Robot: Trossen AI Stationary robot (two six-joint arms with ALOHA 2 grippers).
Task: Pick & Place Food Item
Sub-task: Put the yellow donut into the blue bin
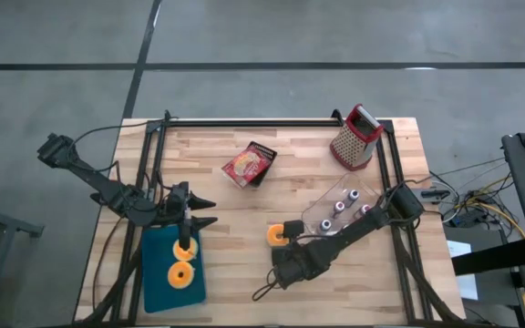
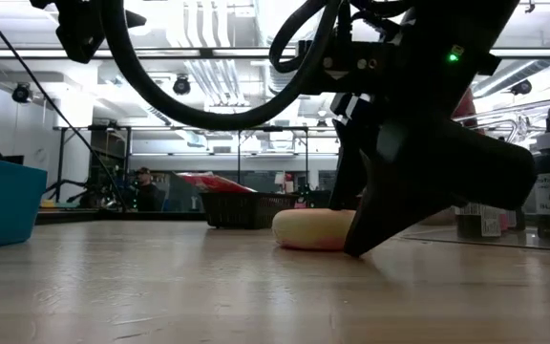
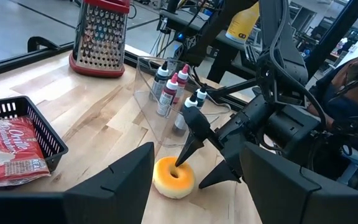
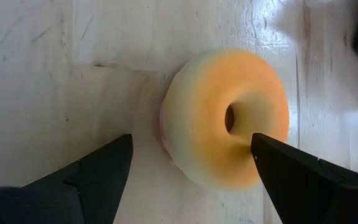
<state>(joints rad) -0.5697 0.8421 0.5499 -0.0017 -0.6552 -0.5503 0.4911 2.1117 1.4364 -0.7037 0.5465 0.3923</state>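
Note:
An orange-glazed donut (image 1: 277, 235) lies flat on the wooden table near its middle; it also shows in the right wrist view (image 4: 222, 118) and the left wrist view (image 3: 174, 177). My right gripper (image 4: 190, 147) is open and low over it, one finger at the donut's hole, the other on the table side beyond its rim. My left gripper (image 1: 204, 212) is open and empty, over the far end of a blue tray (image 1: 158, 273) that holds two more donuts (image 1: 181, 273). My right gripper touches the donut with one fingertip (image 3: 184, 158), which pokes down into the hole's rim (image 4: 241, 134). The other finger (image 4: 104, 168) stands outside the donut's edge, apart from it. The fingers slant down from the table's right. The donut lies flat on the table.
A clear tray with several small bottles (image 1: 344, 208) stands right behind the right arm. A red-based grater (image 1: 355, 138) stands at the far right. A black basket with a snack packet (image 1: 249, 164) lies at the far middle. A person (image 3: 353, 81) sits beyond the table.

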